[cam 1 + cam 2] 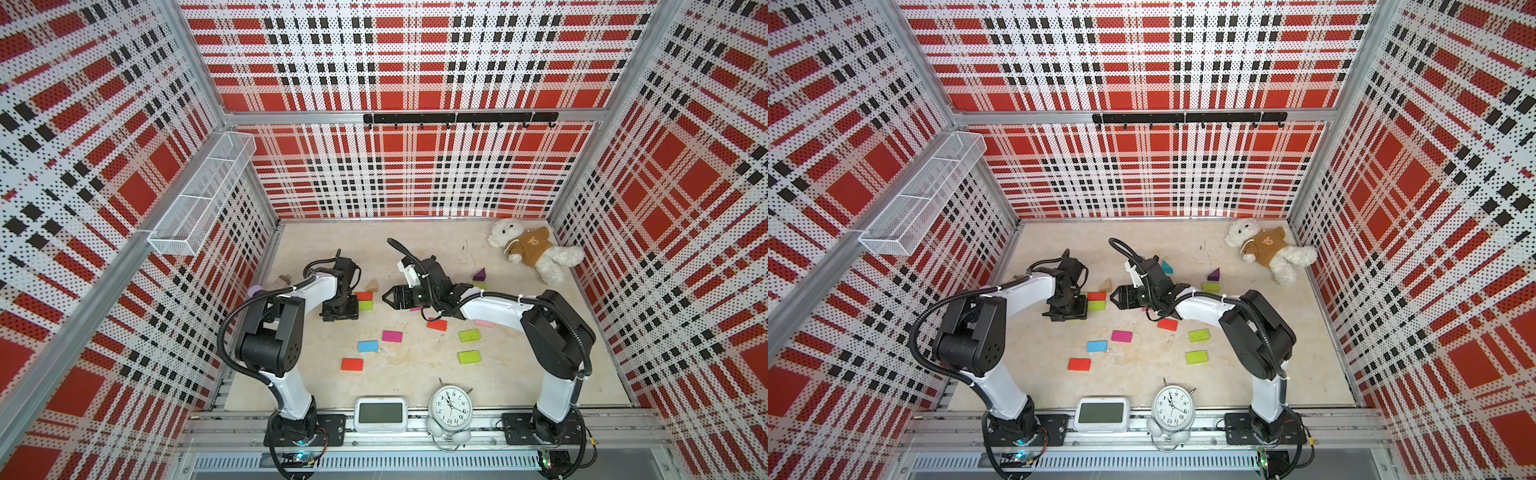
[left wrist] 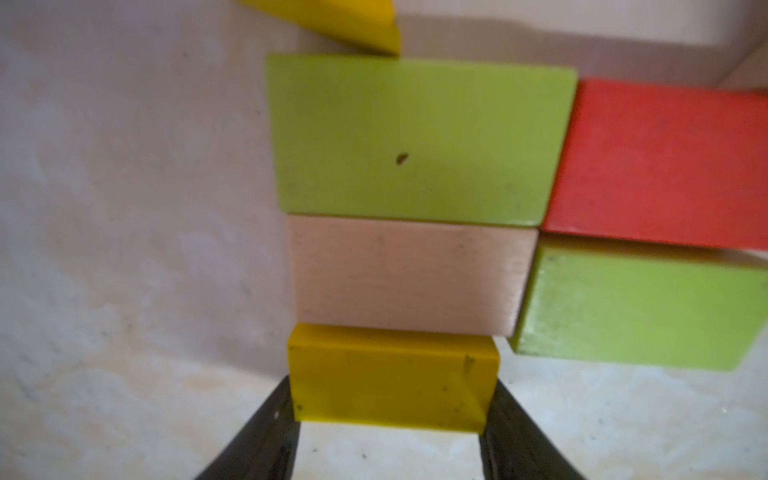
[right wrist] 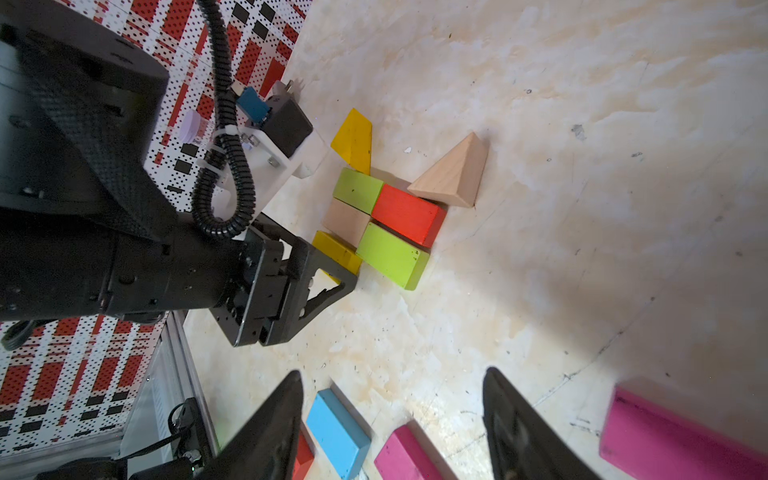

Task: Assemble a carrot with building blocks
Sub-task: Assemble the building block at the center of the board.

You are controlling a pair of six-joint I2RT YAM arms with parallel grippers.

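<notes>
Holding a yellow brick (image 2: 392,370) long side to long side against a plain wood brick (image 2: 407,274), the left gripper (image 2: 392,399) has its two fingers closed on the short sides of this brick, which lies flat on the table (image 1: 519,374). I think it is held there to line it up with the row before letting go. Beyond the wood brick come a lime brick (image 2: 415,141) and then a yellow wedge (image 2: 345,25), so these make one line. A red brick (image 2: 665,166) and a second lime brick (image 2: 636,307) lie against the side of this line, and a wood wedge (image 3: 453,174) touches the red one. This group sits at the left-centre of the table.

The left arm reaches forward with the wrist bent steeply down over the group. The right arm is folded at the elbow, with its forearm stretched across toward the centre. The right gripper (image 1: 388,297) points toward the group, its jaws are apart and hold nothing, and it hangs above the table. I judge that it waits clear, so as not to disturb the row. A blue brick (image 1: 368,345) and a magenta brick (image 1: 392,336) lie loose nearer the robot's bases.
</notes>
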